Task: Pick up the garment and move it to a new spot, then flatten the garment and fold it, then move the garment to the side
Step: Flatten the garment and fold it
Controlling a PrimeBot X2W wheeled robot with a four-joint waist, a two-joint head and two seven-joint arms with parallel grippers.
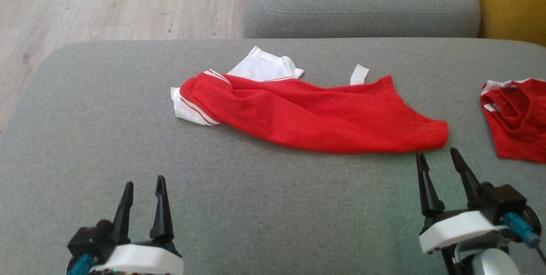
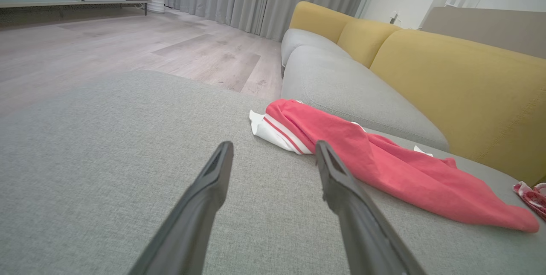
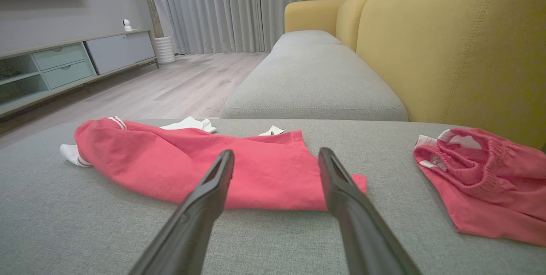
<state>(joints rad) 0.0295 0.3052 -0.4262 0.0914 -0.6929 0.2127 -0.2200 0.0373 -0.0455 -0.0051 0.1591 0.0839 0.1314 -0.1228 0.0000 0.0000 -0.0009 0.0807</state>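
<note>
Across the middle of the head view, we are seeing the garment (image 1: 315,117), a red top with white striped trim, lying crumpled in a long slanting heap on the grey cushion (image 1: 256,215).

Left tool (image 1: 144,182), lower left: fingers standing apart, holding nothing, well apart from the cloth. Right tool (image 1: 438,153), lower right: fingers standing apart, empty, tips just beside the garment's lower right corner, not touching.

We are judging the fabric as light, soft and limp. It is likely to sag, bunch and double over when lifted, and it is not fragile. We are favouring pinches at the red corner by the right tool and at the white-trimmed end at frame left. We are keeping clear of the second red garment (image 1: 516,117) at the right edge.
</note>
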